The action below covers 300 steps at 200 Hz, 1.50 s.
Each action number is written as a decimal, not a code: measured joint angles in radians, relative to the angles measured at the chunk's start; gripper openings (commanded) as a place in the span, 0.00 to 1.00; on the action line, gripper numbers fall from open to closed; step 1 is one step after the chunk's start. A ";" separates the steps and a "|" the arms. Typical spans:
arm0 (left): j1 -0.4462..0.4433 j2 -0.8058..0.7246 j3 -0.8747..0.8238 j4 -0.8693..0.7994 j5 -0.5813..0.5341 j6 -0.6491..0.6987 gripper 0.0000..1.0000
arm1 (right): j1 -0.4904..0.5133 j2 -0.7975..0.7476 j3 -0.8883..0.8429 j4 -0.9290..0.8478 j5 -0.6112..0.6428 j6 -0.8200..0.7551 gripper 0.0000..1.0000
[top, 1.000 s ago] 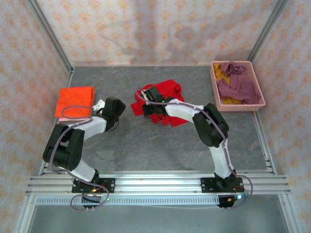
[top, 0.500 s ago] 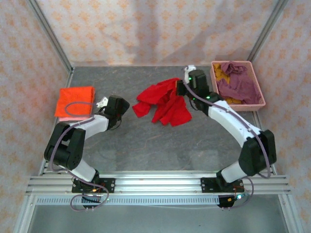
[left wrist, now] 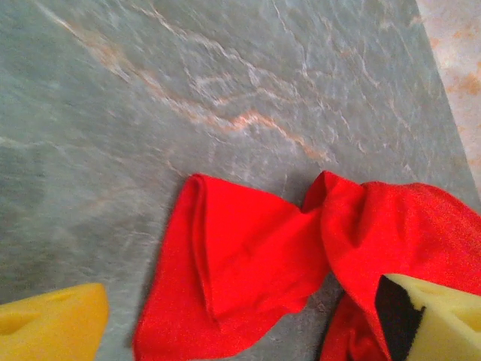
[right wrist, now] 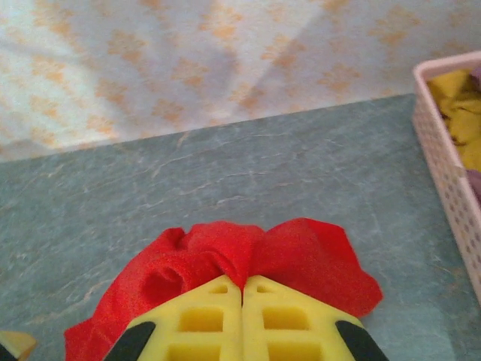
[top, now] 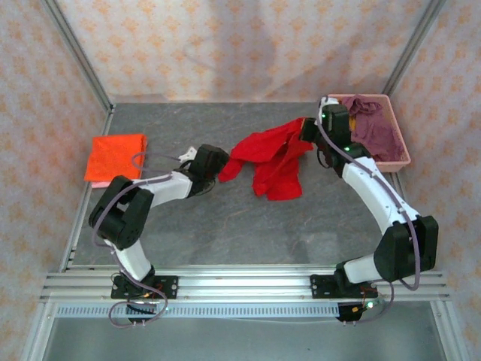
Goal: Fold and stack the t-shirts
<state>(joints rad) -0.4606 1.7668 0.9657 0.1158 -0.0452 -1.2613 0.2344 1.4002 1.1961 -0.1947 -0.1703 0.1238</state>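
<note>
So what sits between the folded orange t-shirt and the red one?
In the top view, the left gripper, open, close beside the red t-shirt; from there to the orange t-shirt, mostly bare table.

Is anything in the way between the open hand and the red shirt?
No. The left gripper is open right beside the near end of the red t-shirt, with nothing visible between them. The right gripper is shut on its other end.

The left claw [top: 219, 168] gapes wide, its pads [left wrist: 52, 323] far apart, forearm stretched low behind it. The right claw [top: 307, 132] is clamped tight, pads [right wrist: 203, 320] pressed together on the red t-shirt [top: 270, 154], elbow bent far behind it.
</note>
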 measured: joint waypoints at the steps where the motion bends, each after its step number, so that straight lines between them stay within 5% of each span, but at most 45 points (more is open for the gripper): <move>1: -0.001 0.005 0.004 0.000 0.001 -0.001 0.85 | -0.002 0.000 0.000 0.000 0.000 0.002 0.00; 39: -0.002 0.125 0.136 -0.051 0.017 -0.119 0.65 | -0.032 0.000 -0.018 -0.012 -0.024 0.034 0.00; 112: 0.000 0.251 0.365 -0.340 0.039 -0.269 0.53 | -0.035 -0.008 -0.039 -0.026 -0.039 0.041 0.00; 132: 0.008 0.270 0.379 -0.366 0.047 -0.294 0.34 | -0.040 -0.008 -0.039 -0.026 -0.039 0.042 0.00; 153: 0.020 0.299 0.404 -0.373 0.069 -0.308 0.00 | -0.047 -0.008 -0.039 -0.028 -0.040 0.042 0.00; 239: 0.148 0.306 0.444 -0.360 0.093 -0.195 0.00 | -0.048 -0.014 0.087 -0.085 -0.100 0.007 0.00; 300: 0.282 -0.026 0.560 -0.440 -0.060 -0.021 0.00 | -0.063 0.005 0.415 -0.111 -0.171 -0.019 0.00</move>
<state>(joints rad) -0.1783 1.7412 1.5261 -0.3241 -0.1055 -1.2823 0.1715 1.4052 1.6112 -0.3054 -0.3416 0.1043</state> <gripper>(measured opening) 0.038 0.043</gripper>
